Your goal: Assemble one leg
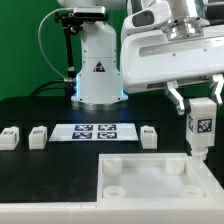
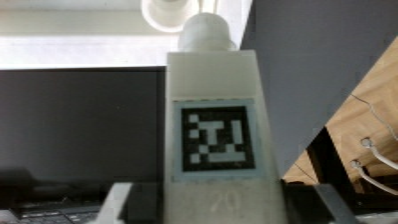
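While upright, leg within grip of tool.

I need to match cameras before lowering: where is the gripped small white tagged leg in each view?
Exterior view: small white plastic leg at the exterior view's right, above the large white square tray-like part.
Wrist view: same leg fills the centre, upright.
Shared landmark: its square black-and-white tag.

Marker board sits mid-frame on the desk, loose legs either side. Tray part fills the lower right, the held leg up above its right end.
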`<state>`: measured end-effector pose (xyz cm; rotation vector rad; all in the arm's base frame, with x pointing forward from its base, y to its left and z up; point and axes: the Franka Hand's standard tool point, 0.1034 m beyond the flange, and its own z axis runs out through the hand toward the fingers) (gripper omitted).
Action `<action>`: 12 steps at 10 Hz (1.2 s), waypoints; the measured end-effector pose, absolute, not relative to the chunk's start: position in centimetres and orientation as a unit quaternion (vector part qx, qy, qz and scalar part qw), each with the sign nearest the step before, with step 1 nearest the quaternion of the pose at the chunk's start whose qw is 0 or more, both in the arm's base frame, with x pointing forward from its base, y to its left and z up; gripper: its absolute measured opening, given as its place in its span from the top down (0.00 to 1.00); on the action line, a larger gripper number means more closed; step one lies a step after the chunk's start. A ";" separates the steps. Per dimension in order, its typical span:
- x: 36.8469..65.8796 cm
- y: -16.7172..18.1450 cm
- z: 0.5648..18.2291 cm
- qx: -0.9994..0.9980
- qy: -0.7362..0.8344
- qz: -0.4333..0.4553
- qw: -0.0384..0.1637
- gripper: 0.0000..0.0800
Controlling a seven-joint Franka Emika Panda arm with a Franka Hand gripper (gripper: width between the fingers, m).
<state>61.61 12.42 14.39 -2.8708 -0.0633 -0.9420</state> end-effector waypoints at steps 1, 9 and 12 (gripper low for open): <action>61.7 12.3 14.4 -0.949 -0.024 -0.310 0.058 0.63; 63.1 10.9 11.3 -0.952 -0.045 -0.299 0.036 0.63; 63.3 11.1 10.2 -0.954 -0.046 -0.295 0.036 0.63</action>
